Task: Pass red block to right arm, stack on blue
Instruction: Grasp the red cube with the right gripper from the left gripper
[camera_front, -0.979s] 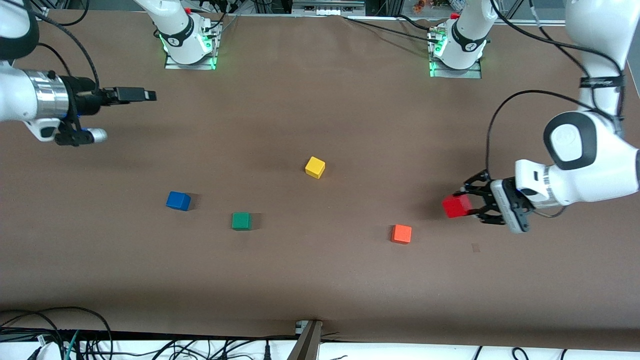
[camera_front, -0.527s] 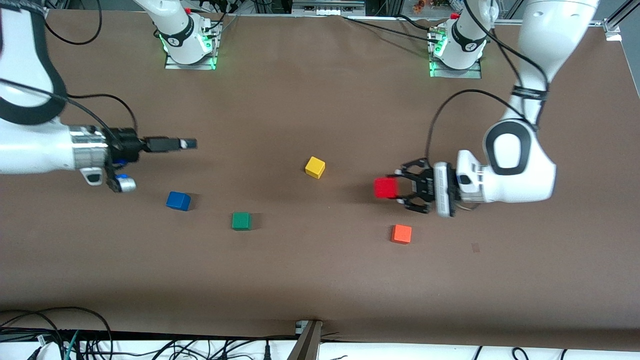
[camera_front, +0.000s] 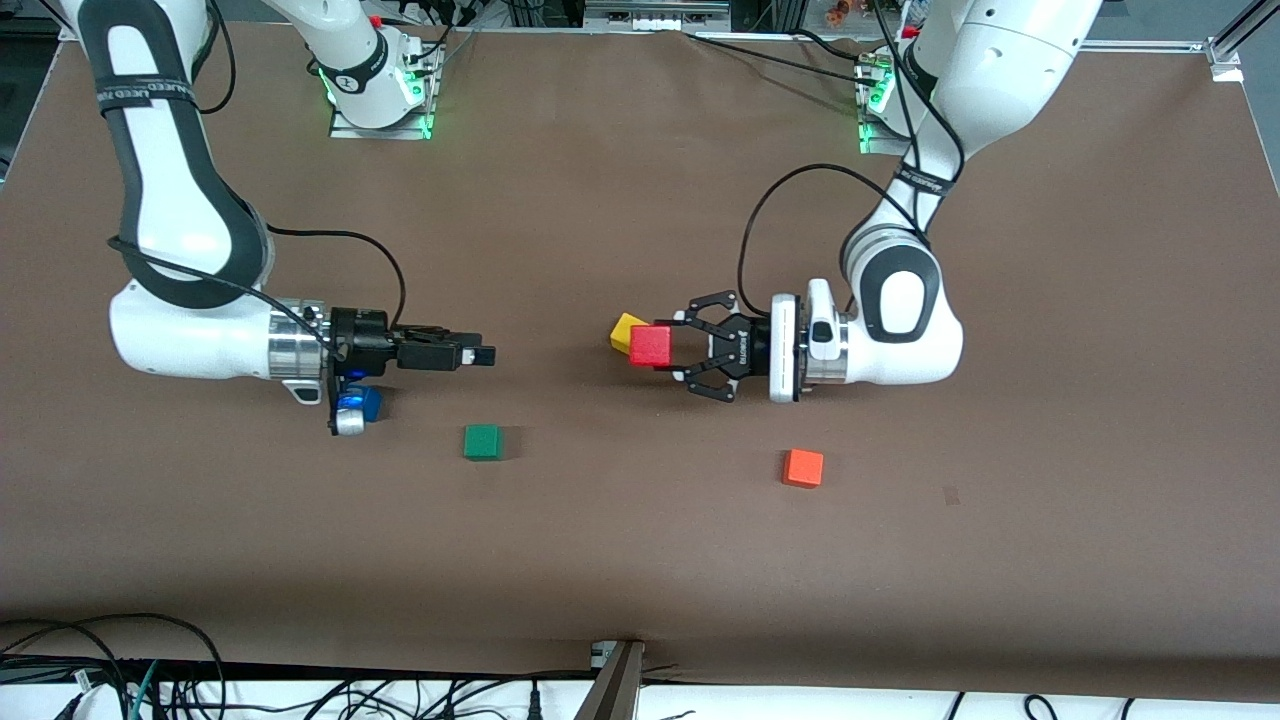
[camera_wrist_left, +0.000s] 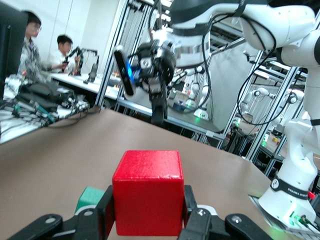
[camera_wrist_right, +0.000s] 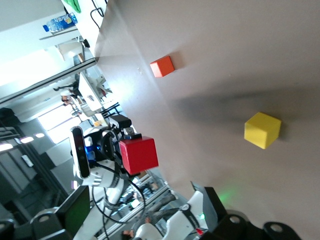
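Front view: left gripper (camera_front: 672, 348) held red block (camera_front: 650, 345) in clamped jaws, just over yellow cube (camera_front: 626, 328); right gripper (camera_front: 478, 354) jaws open, above table (camera_front: 640, 560), pointing toward yellow cube; blue block (camera_front: 370, 402) under right wrist
Left wrist view: red block (camera_wrist_left: 147, 199) clamped
Right wrist view: red block (camera_wrist_right: 138, 154) apart from yellow cube (camera_wrist_right: 262, 130)

Red block (camera_wrist_right: 138, 154) in left tool (camera_wrist_right: 120, 145)
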